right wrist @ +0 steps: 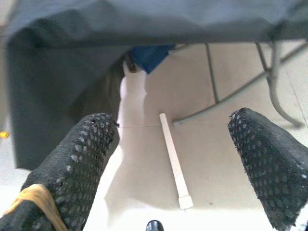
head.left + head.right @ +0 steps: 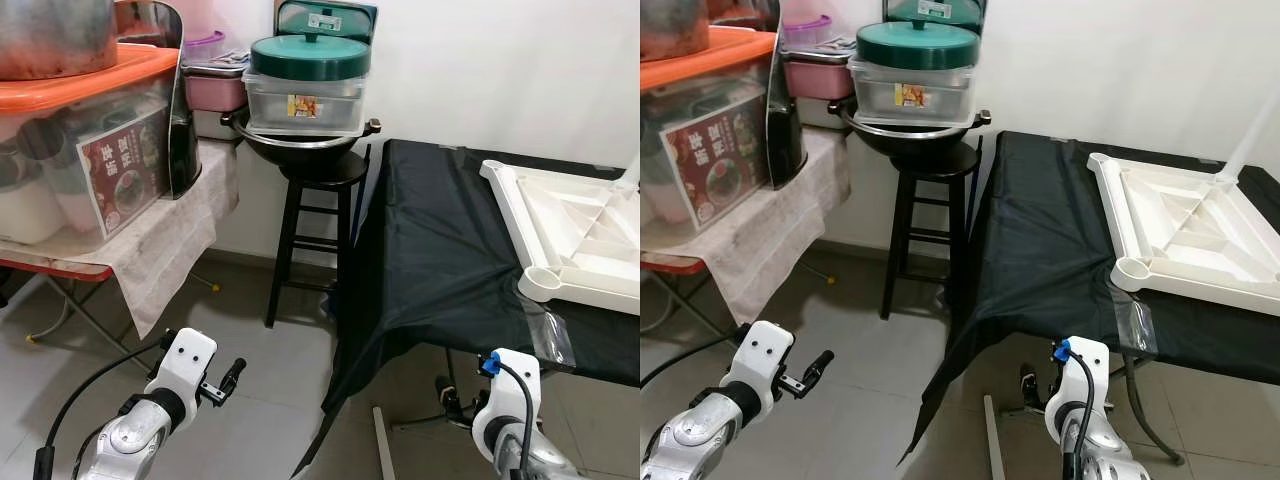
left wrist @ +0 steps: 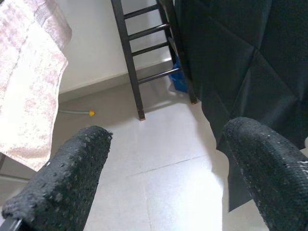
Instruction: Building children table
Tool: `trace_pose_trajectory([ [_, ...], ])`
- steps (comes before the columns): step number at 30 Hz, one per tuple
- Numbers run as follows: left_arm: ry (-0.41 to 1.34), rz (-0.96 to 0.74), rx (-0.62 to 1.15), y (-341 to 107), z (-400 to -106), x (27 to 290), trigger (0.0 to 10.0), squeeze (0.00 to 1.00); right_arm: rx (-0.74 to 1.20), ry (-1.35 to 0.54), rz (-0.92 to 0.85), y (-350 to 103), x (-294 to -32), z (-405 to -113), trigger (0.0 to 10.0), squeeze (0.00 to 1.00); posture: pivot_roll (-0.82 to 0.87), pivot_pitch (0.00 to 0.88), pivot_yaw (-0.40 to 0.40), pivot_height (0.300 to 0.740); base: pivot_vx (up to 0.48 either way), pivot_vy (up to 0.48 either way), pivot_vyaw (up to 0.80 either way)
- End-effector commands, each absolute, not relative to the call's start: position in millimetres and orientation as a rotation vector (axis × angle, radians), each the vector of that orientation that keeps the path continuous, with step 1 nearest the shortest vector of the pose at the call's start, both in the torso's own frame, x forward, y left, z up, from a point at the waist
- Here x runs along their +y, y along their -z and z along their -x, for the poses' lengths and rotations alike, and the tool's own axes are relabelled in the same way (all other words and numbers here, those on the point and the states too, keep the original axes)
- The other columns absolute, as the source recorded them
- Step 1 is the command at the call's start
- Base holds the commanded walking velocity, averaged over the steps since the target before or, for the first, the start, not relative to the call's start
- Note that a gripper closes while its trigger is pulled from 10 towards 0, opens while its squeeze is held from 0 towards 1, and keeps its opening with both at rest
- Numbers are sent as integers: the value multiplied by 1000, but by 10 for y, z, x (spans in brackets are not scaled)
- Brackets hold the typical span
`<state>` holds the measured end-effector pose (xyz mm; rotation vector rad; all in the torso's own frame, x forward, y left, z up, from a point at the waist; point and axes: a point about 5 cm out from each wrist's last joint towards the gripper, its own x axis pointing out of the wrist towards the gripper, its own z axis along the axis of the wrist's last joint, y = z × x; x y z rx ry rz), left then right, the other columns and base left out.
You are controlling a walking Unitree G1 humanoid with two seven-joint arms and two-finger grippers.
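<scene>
Both grippers are low and holding nothing. From my left: the left gripper (image 3: 159,168) hangs over the floor tiles (image 2: 260,380), fingers spread wide. A black stool (image 2: 310,215) carrying a green-lidded container (image 2: 305,80) stands next. The right gripper (image 1: 178,159) is also spread, below the edge of the black cloth (image 2: 1040,230), with a white table leg (image 1: 174,163) lying on the floor beneath it. I see the white tabletop (image 2: 1185,225) resting upside down on that cloth, far right.

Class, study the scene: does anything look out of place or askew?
Yes. A white table leg lies loose on the floor beneath the black-covered table, while the white tabletop rests upside down above.
</scene>
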<state>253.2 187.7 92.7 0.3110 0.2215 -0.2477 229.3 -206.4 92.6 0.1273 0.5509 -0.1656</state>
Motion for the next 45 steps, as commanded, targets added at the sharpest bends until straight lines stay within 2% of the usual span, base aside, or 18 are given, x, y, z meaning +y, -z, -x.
trace_pose_trajectory([
  [1,261,-313,240,-908,-2536,1874,10000,0,514,49,-89,-988,-1908,-2330,10000,0,39,0,-77,740,0,0,0],
  [5,291,-303,234,-917,-2534,1812,10000,0,506,-45,-75,-1008,-1777,-2342,10000,0,39,0,-77,740,0,0,0],
  [18,361,-276,213,-933,-2511,1655,10000,0,485,-144,-62,-1007,-1637,-2338,10000,0,40,0,-72,740,0,0,0],
  [32,378,-258,197,-946,-2495,1616,10000,0,496,-126,-91,-991,-1651,-2323,10000,0,36,0,-72,740,0,0,0],
  [40,372,-248,185,-970,-2523,1612,10000,0,498,-104,-98,-983,-1663,-2336,10000,0,35,0,-73,740,0,168,-714],
  [45,370,-250,149,-1015,-2534,1590,10000,0,496,-113,-76,-983,-1653,-2344,10000,0,39,0,-72,740,0,192,0],
])
